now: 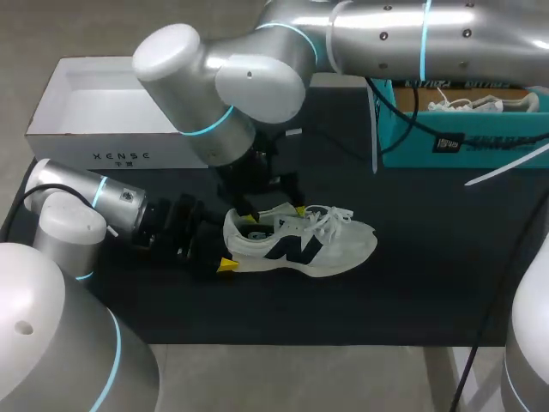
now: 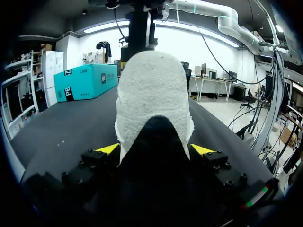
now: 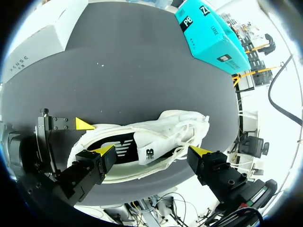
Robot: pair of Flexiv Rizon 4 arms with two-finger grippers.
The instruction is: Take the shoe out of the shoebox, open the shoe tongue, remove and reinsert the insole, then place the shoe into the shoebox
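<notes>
A: Where does the shoe [image 1: 304,245] lie for us?

B: On its sole on the dark table [image 1: 412,283], out of the shoebox [image 1: 120,154]; its long axis runs from heel to toe straight away from our left gripper [image 2: 155,150]; that gripper is clamped on the heel, one finger on each side.

A: And our right gripper [image 3: 152,151]?

B: Just above the shoe's collar; fingers spread wide along the shoe's length; the tongue [image 3: 147,142] sits between them, and as far as we can tell neither touches it.

A: So which arm has the tongue?

B: The right one, we judge; it is right over the tongue, while the left only steadies the heel; the move looks like a short drop, a pinch, then a pull toward the toe.

A: Surface and room?

B: Flat mat; loose laces [image 1: 330,219] lie toeward of the tongue and may snag; the shoebox stands well apart beyond the heel side; a teal box [image 1: 463,146] stands well apart beyond the toe side; neither crowds the shoe.
</notes>
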